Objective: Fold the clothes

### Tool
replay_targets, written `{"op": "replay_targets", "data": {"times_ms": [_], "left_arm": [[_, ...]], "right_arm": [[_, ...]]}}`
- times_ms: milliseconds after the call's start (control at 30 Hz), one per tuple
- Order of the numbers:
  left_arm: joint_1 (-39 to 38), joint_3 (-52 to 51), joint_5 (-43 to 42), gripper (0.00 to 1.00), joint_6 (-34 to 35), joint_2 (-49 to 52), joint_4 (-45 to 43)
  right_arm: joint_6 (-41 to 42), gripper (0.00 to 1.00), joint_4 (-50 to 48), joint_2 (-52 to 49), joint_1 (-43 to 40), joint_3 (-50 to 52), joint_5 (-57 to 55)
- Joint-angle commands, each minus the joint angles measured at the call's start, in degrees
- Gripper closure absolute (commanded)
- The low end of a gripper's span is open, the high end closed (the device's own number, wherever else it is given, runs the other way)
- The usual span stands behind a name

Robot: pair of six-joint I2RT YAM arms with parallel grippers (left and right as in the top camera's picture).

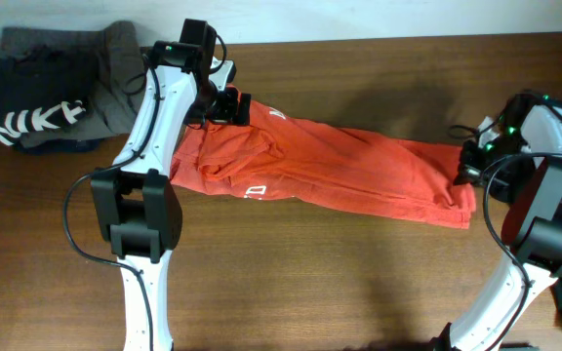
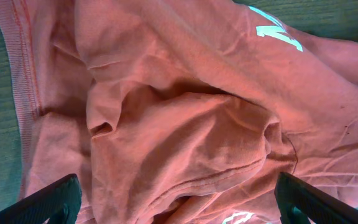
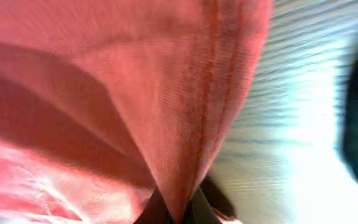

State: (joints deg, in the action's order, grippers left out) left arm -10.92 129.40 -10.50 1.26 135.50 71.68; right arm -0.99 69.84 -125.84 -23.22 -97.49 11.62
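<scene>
The red-orange shirt (image 1: 349, 171) lies stretched in a rumpled band across the middle of the bench (image 1: 310, 283). The right tool (image 3: 176, 210) is clenched on the fabric edge at the shirt's right end. The left tool (image 2: 179, 205) hangs spread wide above the crumpled left end. Dark garments (image 1: 47, 88) sit heaped at the bench's far left corner.

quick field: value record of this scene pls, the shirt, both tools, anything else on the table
shirt: red-orange shirt, stretched in a long band across the table, bunched at its left end
left tool: left tool open, fingers spread over the bunched fabric, nothing held
right tool: right tool shut on the shirt's right-end edge, fabric pinched between its fingers
other items: pile of dark clothes at the table's back left corner
fold status: not yet folded over
</scene>
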Motion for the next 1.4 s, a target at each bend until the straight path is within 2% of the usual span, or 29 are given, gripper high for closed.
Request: {"op": "replay_targets", "data": {"times_ms": [0, 267, 533, 767, 833, 900, 967, 1033, 1233, 1300, 1367], "left_arm": [[0.2, 0.8, -0.6, 0.01, -0.9, -1.4, -0.1], [0.2, 0.8, -0.6, 0.01, -0.9, -1.4, -0.1], [0.2, 0.8, -0.6, 0.01, -0.9, -1.4, -0.1], [0.2, 0.8, -0.6, 0.01, -0.9, -1.4, -0.1], [0.2, 0.8, -0.6, 0.01, -0.9, -1.4, -0.1], [0.2, 0.8, -0.6, 0.01, -0.9, -1.4, -0.1], [0.2, 0.8, -0.6, 0.01, -0.9, -1.4, -0.1], [0.1, 0.8, -0.6, 0.01, -0.9, -1.4, -0.1], [0.1, 0.8, -0.6, 0.01, -0.9, -1.4, -0.1], [0.1, 0.8, -0.6, 0.01, -0.9, -1.4, -0.1], [0.1, 0.8, -0.6, 0.01, -0.9, -1.4, 0.1]], "right_arm": [[4.2, 0.96, 1.9, 0.7, -0.2, -5.0, -8.4], [4.5, 0.96, 7.2, 0.8, 2.3, -10.6, -11.1], [6.6, 0.96, 7.3, 0.8, 11.0, -10.9, -15.0], [11.8, 0.96, 8.2, 0.8, 19.1, -10.8, -16.6], [12.6, 0.92, 8.2, 0.8, 21.2, -10.8, -16.1], [12.5, 0.78, 8.2, 0.8, 23.2, -10.8, -15.1], [12.5, 0.54, 8.1, 0.7, 24.8, -10.8, -14.2], [12.5, 0.59, 7.8, 0.7, 26.2, -10.8, -13.6], [12.5, 0.59, 6.9, 0.8, 28.1, -10.9, -14.0], [15.9, 0.61, 8.5, 0.8, 26.8, -12.3, -18.1], [17.6, 0.57, 10.5, 0.8, 25.2, -14.5, -20.7]]}}
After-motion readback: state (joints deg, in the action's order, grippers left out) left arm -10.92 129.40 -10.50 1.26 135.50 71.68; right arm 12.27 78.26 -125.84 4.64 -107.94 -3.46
